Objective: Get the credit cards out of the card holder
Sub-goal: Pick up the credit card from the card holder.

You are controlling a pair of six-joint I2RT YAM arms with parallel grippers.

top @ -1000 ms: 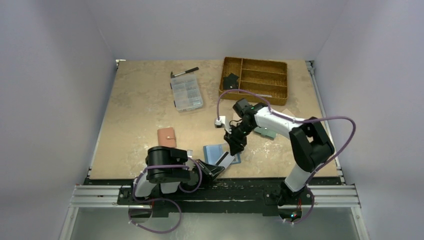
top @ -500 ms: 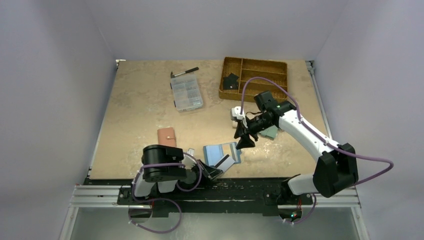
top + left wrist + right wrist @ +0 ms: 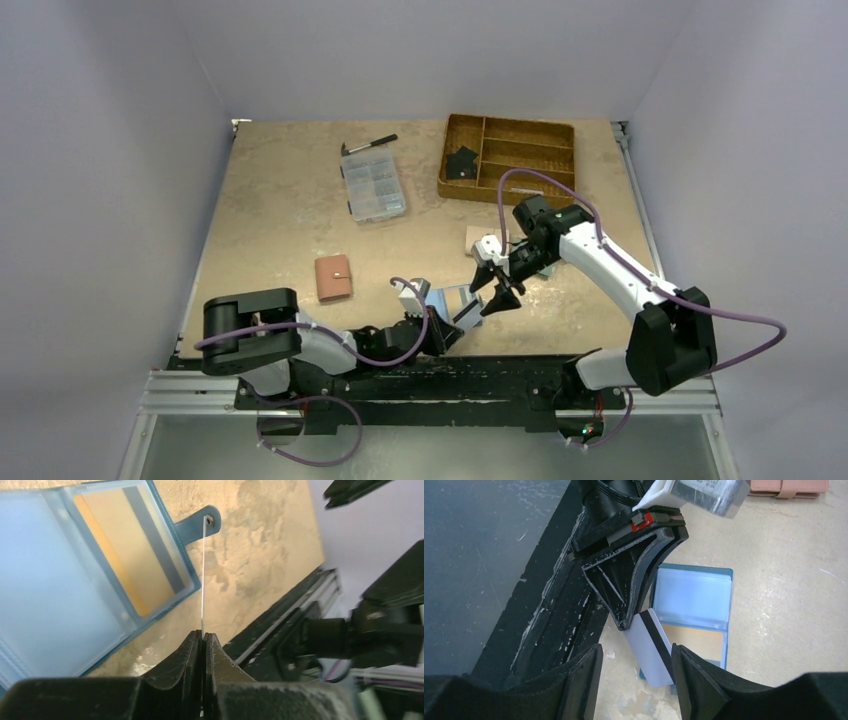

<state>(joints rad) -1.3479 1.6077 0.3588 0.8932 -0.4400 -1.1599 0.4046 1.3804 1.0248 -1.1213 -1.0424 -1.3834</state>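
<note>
The card holder (image 3: 55,580) lies open on the table, dark blue with pale blue sleeves and its snap tab (image 3: 197,522) out to the side. A tan credit card (image 3: 132,555) sits in one clear sleeve. My left gripper (image 3: 202,636) is shut on a greyish card with a black stripe (image 3: 651,650), held on edge just off the holder (image 3: 694,597). My right gripper (image 3: 635,652) is open, its fingers on either side of that card, which stands close to one finger. From above, the left gripper (image 3: 450,330), the greyish card (image 3: 467,313) and the right gripper (image 3: 497,298) meet beside the holder (image 3: 452,297).
A pink wallet (image 3: 333,278) lies to the left. A pale teal wallet (image 3: 543,266) and a small beige flat item (image 3: 476,238) lie under the right arm. A wooden divided tray (image 3: 510,155), a clear compartment box (image 3: 372,187) and a hammer (image 3: 370,145) are at the back.
The left arm has stretched out, holding the greyish card up beside the holder. The right gripper swung away to the right, came back toward the card, and its jaws widened.
</note>
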